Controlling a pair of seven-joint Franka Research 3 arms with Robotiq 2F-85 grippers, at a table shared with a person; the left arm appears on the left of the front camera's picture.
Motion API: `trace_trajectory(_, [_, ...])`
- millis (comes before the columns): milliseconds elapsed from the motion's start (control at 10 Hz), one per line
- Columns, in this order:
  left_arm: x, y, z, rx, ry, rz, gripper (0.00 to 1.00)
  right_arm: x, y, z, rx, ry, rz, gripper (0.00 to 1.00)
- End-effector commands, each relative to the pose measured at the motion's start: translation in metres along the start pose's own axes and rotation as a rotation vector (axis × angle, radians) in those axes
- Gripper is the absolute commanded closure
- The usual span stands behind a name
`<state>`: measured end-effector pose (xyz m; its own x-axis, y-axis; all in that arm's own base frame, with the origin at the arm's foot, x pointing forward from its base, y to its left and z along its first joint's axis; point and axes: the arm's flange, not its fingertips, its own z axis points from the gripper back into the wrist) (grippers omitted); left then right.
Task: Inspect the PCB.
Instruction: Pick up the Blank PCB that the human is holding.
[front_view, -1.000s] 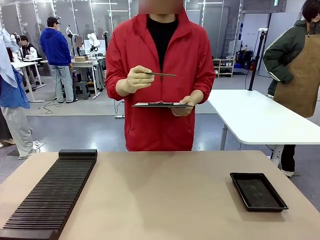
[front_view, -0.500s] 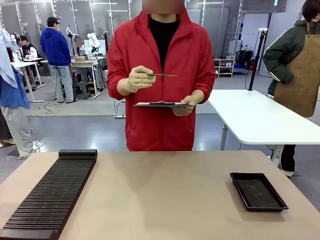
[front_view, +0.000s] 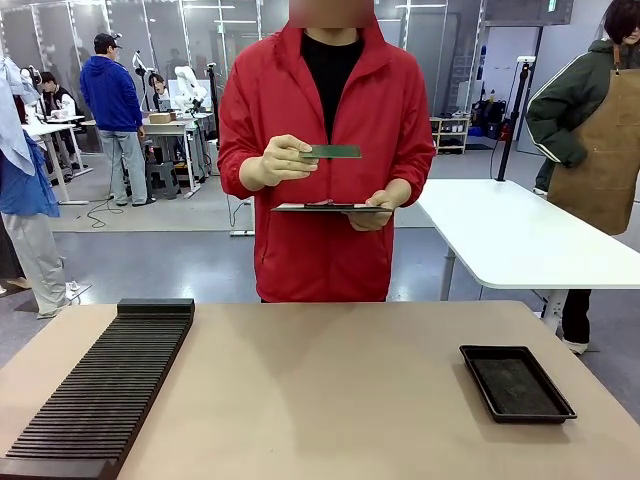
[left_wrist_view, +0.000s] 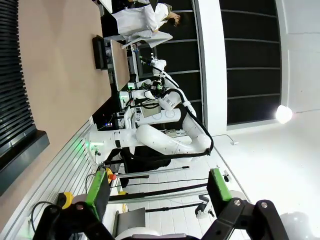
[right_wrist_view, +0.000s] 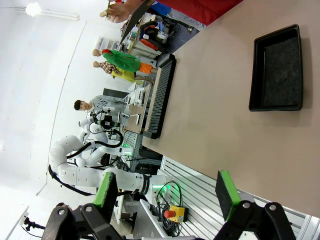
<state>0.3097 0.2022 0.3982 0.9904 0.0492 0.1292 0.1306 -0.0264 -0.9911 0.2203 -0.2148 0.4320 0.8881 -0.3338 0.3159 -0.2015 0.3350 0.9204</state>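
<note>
Green PCB (front_view: 335, 151), where is it?

— Twelve o'clock, beyond the counter's (front_view: 320, 400) far edge, at chest height. One hand (front_view: 282, 160) pinches its nine o'clock end. Its face is partly turned toward the front camera. It hangs just above the tablet (front_view: 330, 208), apart from it, and the other hand (front_view: 372, 212) holds the tablet level.

Beige top: how much room?

— Plenty. The rack (front_view: 105, 390) runs along the eight o'clock side down to the near edge. The tray (front_view: 516, 383) sits at four o'clock, near the right edge. A broad bare span lies between them, from the near edge to the far one.

And the end effectors?

— The left end effector (left_wrist_view: 159, 180) has its green pads spread wide with nothing between them. Its camera catches the rack's ribs at nine o'clock, the counter's near edge at seven, and the right arm (left_wrist_view: 165, 142) at the centre. The right end effector (right_wrist_view: 165, 190) also gapes wide and holds nothing. Its camera takes in the tray at two o'clock, the whole rack just above the centre, the left arm (right_wrist_view: 85, 175) at eight, and the person's hand at eleven.
</note>
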Motion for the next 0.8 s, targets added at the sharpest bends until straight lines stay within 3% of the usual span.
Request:
trace_trajectory(0, [-0.0008,-0.0017,-0.001,0.001,0.008,0.002,0.0,0.0001,0.0012,0.0013,0.011,-0.007,0.015,0.0])
trace_trajectory(700, [-0.0008,-0.0017,-0.001,0.001,0.008,0.002,0.0,0.0001,0.0012,0.0013,0.011,-0.007,0.015,0.0])
